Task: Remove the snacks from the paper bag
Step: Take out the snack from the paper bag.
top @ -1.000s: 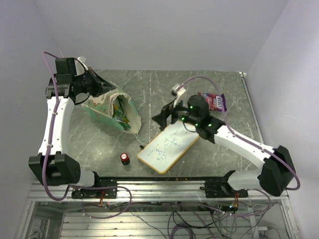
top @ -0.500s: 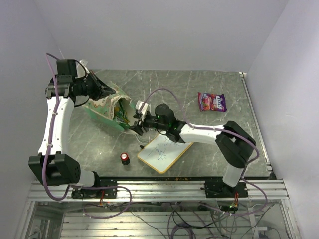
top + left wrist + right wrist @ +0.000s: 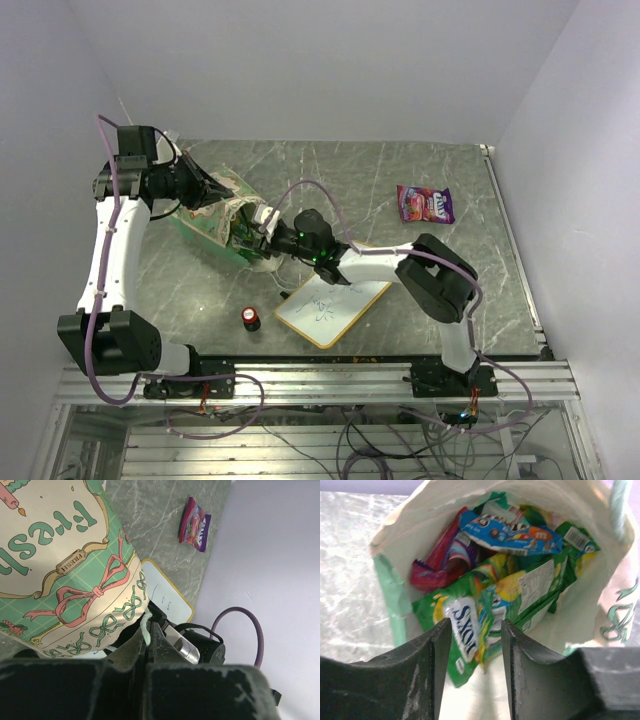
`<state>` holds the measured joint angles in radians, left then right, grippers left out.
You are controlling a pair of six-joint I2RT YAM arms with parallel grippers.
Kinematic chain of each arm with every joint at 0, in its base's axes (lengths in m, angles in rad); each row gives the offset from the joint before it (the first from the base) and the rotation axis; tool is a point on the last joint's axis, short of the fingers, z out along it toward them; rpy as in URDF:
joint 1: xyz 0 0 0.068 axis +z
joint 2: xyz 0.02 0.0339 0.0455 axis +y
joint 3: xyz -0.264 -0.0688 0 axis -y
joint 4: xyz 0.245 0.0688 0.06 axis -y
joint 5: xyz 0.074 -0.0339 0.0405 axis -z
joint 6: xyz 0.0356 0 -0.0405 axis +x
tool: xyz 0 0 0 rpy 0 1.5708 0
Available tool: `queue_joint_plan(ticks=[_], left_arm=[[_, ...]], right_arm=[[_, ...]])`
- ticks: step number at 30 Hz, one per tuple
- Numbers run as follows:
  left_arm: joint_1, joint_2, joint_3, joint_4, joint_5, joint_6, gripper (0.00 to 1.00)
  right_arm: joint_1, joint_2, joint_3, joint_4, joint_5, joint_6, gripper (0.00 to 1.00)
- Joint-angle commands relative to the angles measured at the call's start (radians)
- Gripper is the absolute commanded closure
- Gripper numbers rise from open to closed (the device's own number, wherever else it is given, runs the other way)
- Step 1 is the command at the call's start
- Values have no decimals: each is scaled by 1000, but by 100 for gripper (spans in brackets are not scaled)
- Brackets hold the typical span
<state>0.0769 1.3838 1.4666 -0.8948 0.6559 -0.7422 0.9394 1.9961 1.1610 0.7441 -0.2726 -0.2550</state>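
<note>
The green paper bag (image 3: 212, 216) lies at the table's left with its mouth facing right. My left gripper (image 3: 218, 190) is shut on the bag's white string handle (image 3: 146, 626) and holds the upper edge up. My right gripper (image 3: 256, 236) is open at the bag's mouth. In the right wrist view its jaws (image 3: 476, 647) stand either side of a green-and-white packet (image 3: 467, 617) without closing on it. Behind it lie more green packets (image 3: 540, 587), a blue packet (image 3: 512, 534) and a pink-red packet (image 3: 442, 560). One purple packet (image 3: 426, 204) lies out on the table at the right.
A wood-framed whiteboard (image 3: 335, 300) lies under the right arm, near the front. A small red-capped black cylinder (image 3: 250, 318) stands left of it. Walls close in at left, back and right. The left wrist view shows the whiteboard's corner (image 3: 167, 600) and the purple packet (image 3: 195, 522).
My right arm has swung left from above the whiteboard to the bag's mouth, its open jaws now inside. My left gripper has held the bag's handle, shifting slightly.
</note>
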Motion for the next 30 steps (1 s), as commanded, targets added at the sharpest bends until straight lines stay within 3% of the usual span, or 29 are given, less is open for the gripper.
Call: queue_joint_plan(ticks=[1,13,19,25,30], left_arm=[[2,-13,1,6,19,-15,93],[1,17,60,-87,17,36,93],[1,18,52,-111,20,50,93],[2,15,48,-108,15,47,93],[2,9,59,-100,5,34,93]], right_arm=[[6,74,52,93,70,-40,59],[19,280,203,162,242,-10,57],[27,352,292,132,333,-32,67],[29,402,355,116,398,-54,59],[29,383,340,120,348,-54,74]])
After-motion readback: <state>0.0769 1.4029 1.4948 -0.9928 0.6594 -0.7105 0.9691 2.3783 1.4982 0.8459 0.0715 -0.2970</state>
